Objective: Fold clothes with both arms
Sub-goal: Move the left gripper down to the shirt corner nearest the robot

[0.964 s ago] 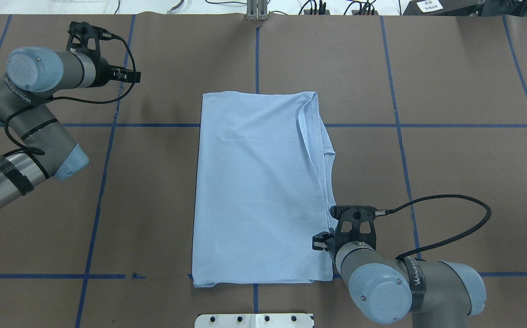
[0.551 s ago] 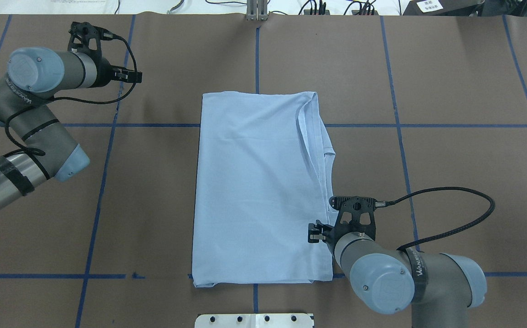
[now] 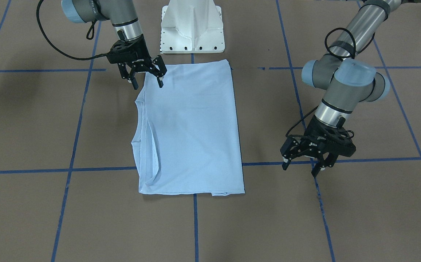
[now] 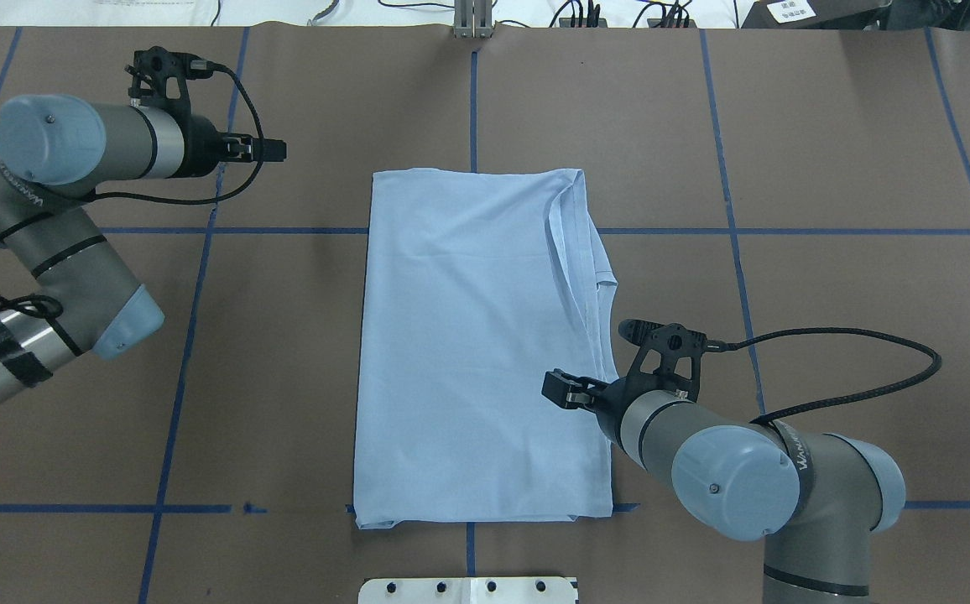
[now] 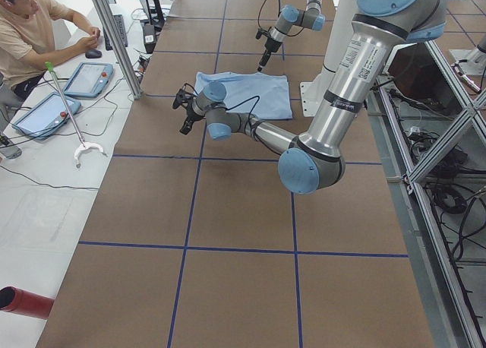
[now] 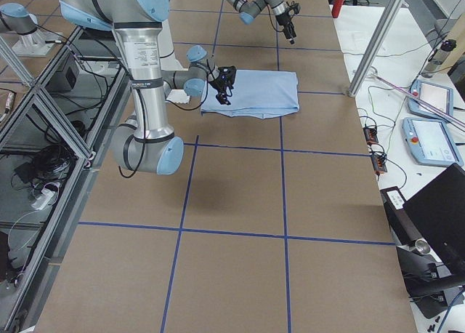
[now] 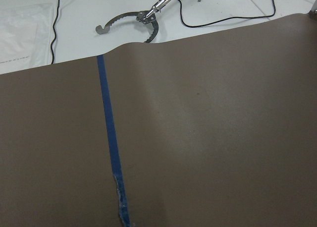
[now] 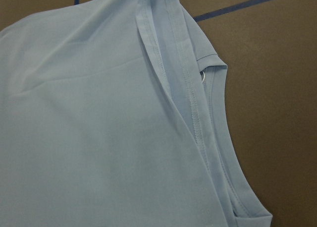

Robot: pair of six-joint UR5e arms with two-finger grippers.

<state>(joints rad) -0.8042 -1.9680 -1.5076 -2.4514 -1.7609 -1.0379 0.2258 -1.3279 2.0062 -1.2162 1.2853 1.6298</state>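
T-shirt (image 4: pixel 468 352) lies flat mid-counter, folded into a tall light blue rectangle with its long axis running from the robot base to the far side. Stacked stitched hems (image 8: pixel 190 113) run along the edge on the robot's right. That edge is uneven and bulges outward about halfway along. The base-side left corner is slightly rumpled.

Right tool (image 3: pixel 148 83): jaws spread, grasping nothing. It sits at the shirt's right edge toward the base-side end. One finger (image 3: pixel 159 76) is over fabric, the other over bare counter (image 4: pixel 829 126) just beside the edge. Neither tip touches cloth. Right arm (image 4: pixel 745 478) comes in from the base side, elbow low over the counter.

Left tool (image 3: pixel 301 168): jaws spread, empty, over bare counter well apart from the shirt's left edge, about level with its far end. Left arm (image 4: pixel 74 243) is bent back on itself. Its wrist camera shows brown counter and a blue tape line (image 7: pixel 111 152). Past the counter edge it shows a white surface with a reacher-grabber (image 7: pixel 143 19) and cables.

White pedestal base (image 3: pixel 192 29) stands just beside the shirt's robot-side end. In the exterior left view a person (image 5: pixel 30 29) sits past the far side of the counter, near two tablets (image 5: pixel 87 78).
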